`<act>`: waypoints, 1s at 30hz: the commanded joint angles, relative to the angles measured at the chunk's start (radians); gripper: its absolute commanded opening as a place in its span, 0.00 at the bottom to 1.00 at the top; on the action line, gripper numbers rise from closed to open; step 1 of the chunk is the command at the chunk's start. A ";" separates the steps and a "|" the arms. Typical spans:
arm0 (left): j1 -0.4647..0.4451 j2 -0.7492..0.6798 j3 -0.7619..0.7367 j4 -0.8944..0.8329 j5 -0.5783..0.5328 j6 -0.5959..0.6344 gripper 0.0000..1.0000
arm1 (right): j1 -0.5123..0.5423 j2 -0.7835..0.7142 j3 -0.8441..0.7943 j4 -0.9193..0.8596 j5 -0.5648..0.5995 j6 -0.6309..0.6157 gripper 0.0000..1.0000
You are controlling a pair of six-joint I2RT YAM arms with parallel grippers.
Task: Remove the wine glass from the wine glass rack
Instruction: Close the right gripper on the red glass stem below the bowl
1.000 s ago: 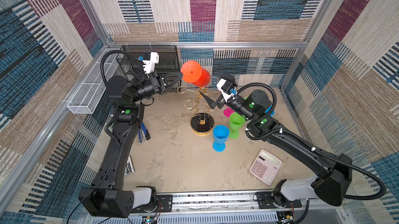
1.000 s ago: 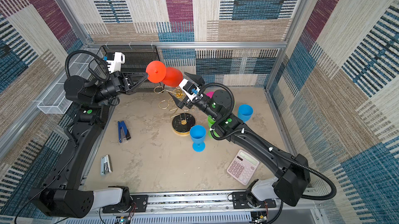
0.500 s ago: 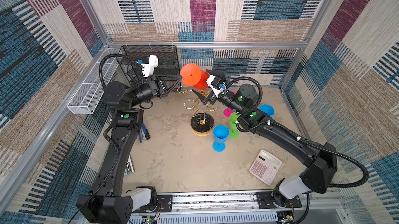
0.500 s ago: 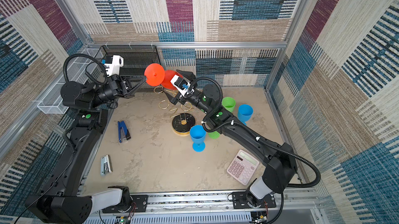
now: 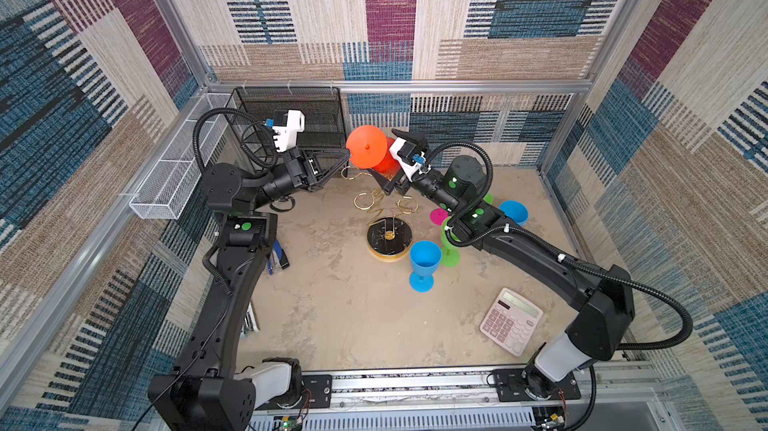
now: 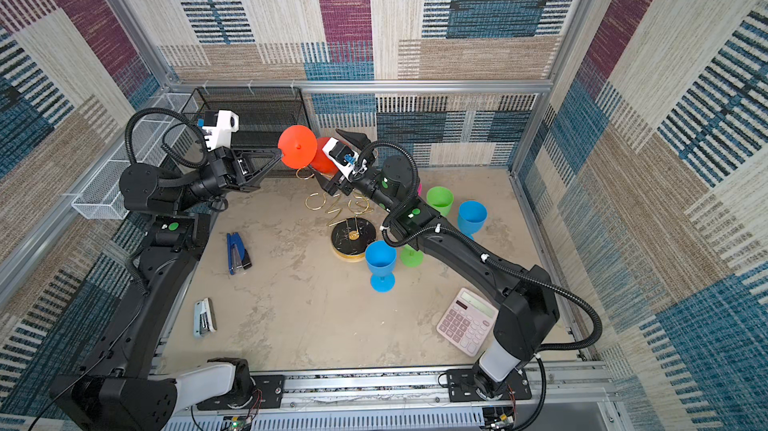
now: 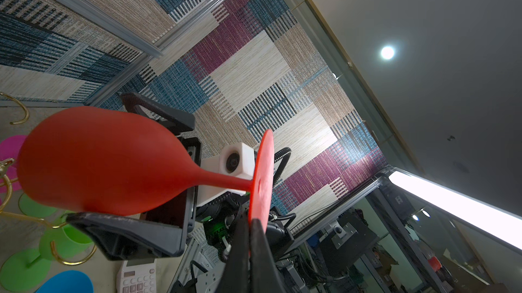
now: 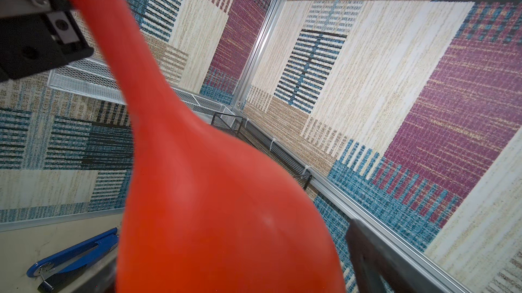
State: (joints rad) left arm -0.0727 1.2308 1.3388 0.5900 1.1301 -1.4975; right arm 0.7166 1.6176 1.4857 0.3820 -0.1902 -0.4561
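Nearest: calculator (image 5: pixel 512 321) on the table (image 5: pixel 340 312). Next, a blue cup (image 5: pixel 424 262) standing just beside the rack (image 5: pixel 389 237). The rack's gold loops look empty in both top views.

Above the loops, clear of the wire: the wine glass (image 5: pixel 366 151), orange, carried in the air. It lies almost sideways, foot toward the left arm, bowl toward the right arm.

Left gripper (image 5: pixel 347 153): jaws pressed together on the rim of the foot, a thin edge pinch, plain in the left wrist view. Right gripper (image 5: pixel 390 160): fingers spread wide, one on each side of the bowl. Whether they touch it, cannot tell.

Handling, my guess: moulded plastic, so light, stiff, smooth and unlikely to shatter. The edge pinch gives poor leverage, and the glass could swing or slip. Better purchase is around the bowl's widest part. Close gently there, since round walls may squirt out.

Behind: black mesh shelf (image 5: pixel 291 117).
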 commanded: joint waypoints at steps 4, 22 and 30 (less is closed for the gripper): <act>-0.001 0.004 -0.001 0.087 0.008 -0.058 0.00 | -0.001 0.009 0.018 0.005 0.012 0.008 0.95; 0.002 0.019 -0.021 0.103 -0.002 -0.062 0.00 | 0.000 -0.017 0.013 -0.045 -0.005 0.028 0.68; 0.003 0.019 -0.011 0.102 -0.009 -0.045 0.31 | 0.000 -0.042 0.007 -0.094 -0.015 0.050 0.59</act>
State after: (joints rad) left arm -0.0704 1.2507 1.3178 0.6609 1.1240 -1.5597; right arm 0.7158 1.5898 1.4918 0.2783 -0.1982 -0.4397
